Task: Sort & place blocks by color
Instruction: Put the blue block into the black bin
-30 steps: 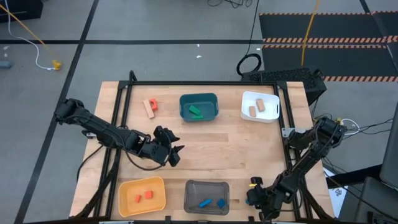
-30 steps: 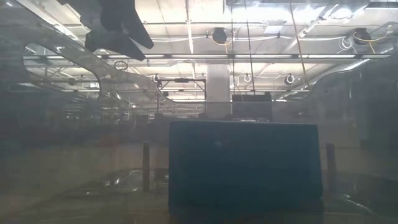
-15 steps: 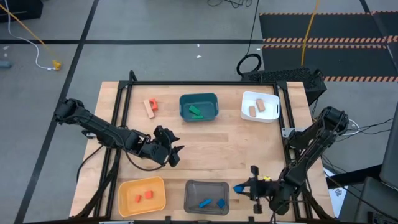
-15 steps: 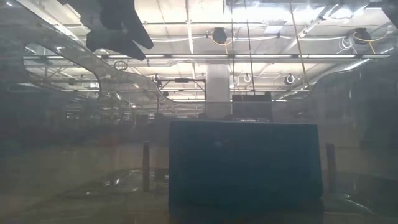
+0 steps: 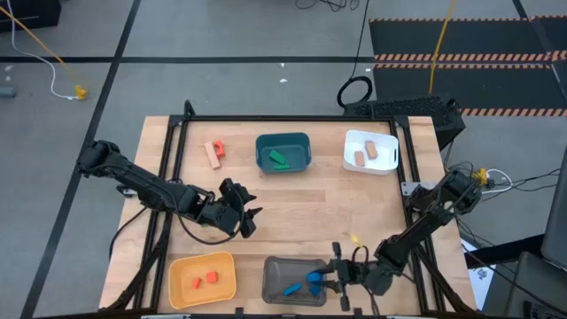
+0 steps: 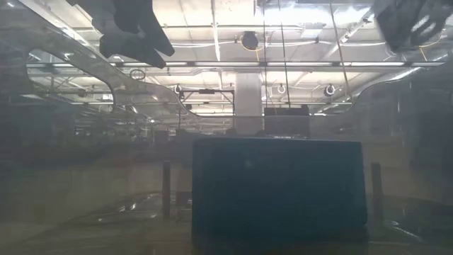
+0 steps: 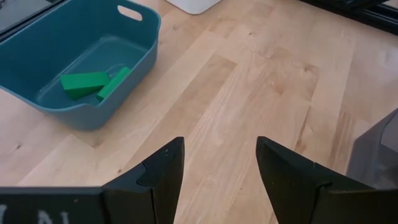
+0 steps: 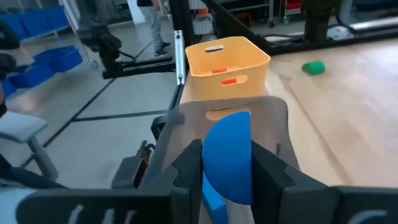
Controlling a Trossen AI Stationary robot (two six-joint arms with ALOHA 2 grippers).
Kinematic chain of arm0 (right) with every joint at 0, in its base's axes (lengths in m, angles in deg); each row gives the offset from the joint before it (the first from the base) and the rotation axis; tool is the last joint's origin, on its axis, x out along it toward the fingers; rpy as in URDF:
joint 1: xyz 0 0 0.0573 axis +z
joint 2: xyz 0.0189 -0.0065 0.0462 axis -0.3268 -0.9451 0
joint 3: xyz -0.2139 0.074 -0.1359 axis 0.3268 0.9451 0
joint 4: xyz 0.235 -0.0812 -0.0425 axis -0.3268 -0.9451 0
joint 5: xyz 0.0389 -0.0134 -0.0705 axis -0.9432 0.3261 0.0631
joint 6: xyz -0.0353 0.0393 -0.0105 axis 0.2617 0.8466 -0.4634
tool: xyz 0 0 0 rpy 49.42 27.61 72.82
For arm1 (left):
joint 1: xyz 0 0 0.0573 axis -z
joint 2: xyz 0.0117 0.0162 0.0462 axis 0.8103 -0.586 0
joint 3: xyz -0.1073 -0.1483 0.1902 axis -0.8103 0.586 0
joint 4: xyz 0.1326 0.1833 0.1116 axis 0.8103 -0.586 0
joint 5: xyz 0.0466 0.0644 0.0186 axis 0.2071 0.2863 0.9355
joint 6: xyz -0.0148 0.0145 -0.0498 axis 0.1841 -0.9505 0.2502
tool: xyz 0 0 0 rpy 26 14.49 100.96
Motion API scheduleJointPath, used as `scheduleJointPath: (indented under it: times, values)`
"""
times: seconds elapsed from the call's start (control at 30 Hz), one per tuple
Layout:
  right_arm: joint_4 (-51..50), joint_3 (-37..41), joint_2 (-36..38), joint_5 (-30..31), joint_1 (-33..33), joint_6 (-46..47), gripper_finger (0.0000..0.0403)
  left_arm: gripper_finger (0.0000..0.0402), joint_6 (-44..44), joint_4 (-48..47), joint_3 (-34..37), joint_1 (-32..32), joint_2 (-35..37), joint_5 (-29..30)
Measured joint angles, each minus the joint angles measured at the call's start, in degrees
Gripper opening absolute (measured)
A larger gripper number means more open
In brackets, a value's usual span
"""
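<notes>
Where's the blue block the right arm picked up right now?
In the high view, the blue block sits clamped in the right gripper, over the grey bin at the near edge, beside the yellow bin.

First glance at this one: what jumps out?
The right gripper grips a blue block over the grey bin at the table's near edge. The left gripper waits open above mid-table, near the teal bin with two green blocks. A red-orange block lies unsorted at far left.
</notes>
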Motion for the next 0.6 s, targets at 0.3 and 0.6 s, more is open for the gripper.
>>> scheduleJointPath:
  times: [0.3, 0.6]
  values:
    - [8.8, 0.0, -7.4, -6.3, -3.5, 7.9, 0.0077, 0.0200, -0.5, 0.0, 0.0, 0.0, 0.0, 0.0]
    - [10.9, 0.0, -9.2, -7.3, -5.2, 15.4, 0.0118, 0.0200, -0.5, -0.1, 0.0, 0.0, 0.0, -1.4]
